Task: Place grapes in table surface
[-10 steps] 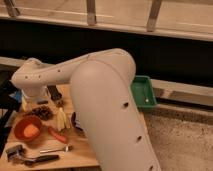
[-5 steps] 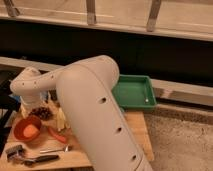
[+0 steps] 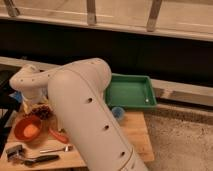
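The grapes [image 3: 44,111] are a dark reddish cluster lying on the table surface [image 3: 135,132], a light wooden top, just right of an orange bowl. My white arm sweeps across the foreground and bends down at the far left. Its gripper [image 3: 33,103] hangs right above and slightly left of the grapes, mostly hidden behind the wrist. It stands open, and the grapes rest on the wood rather than in its grasp.
An orange bowl [image 3: 27,129] sits front left, with a carrot [image 3: 57,135] beside it. A spoon [image 3: 56,149] and dark utensils [image 3: 31,159] lie near the front edge. A green tray [image 3: 131,92] stands at the back right, and a small blue bowl [image 3: 118,112] sits in front of it.
The arm's big upper link has swung left across the view, uncovering the green tray and the blue bowl. The gripper has stayed over the grapes at the left.
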Tool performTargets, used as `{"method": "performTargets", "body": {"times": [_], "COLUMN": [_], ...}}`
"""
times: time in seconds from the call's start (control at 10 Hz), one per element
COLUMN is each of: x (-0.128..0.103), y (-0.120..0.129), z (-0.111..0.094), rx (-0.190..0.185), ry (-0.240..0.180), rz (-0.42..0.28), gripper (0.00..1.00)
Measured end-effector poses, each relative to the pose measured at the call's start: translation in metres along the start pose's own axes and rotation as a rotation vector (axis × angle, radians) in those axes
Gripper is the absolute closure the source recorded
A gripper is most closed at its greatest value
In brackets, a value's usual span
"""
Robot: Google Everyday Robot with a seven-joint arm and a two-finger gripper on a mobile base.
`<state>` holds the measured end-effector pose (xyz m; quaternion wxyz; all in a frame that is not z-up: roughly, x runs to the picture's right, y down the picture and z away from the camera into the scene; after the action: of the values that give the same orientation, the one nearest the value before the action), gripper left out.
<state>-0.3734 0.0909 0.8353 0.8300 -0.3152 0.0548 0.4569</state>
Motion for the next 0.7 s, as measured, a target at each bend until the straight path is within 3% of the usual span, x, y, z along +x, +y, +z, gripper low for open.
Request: {"method": "performTargets", "body": {"times": [0.2,0.4,0.7], "x": [0.0021,0.0028,0.0051], "y": [-0.0011,-0.0029,0.0038], "z": [0.0028,-0.0059,-0.0052], "rx": [-0.005,-0.008,-0.012], "ry": [-0.006,-0.046,-0.052], "rz": [-0.002,-0.022,-0.028], "gripper": [0.28,0.28,0.28]}}
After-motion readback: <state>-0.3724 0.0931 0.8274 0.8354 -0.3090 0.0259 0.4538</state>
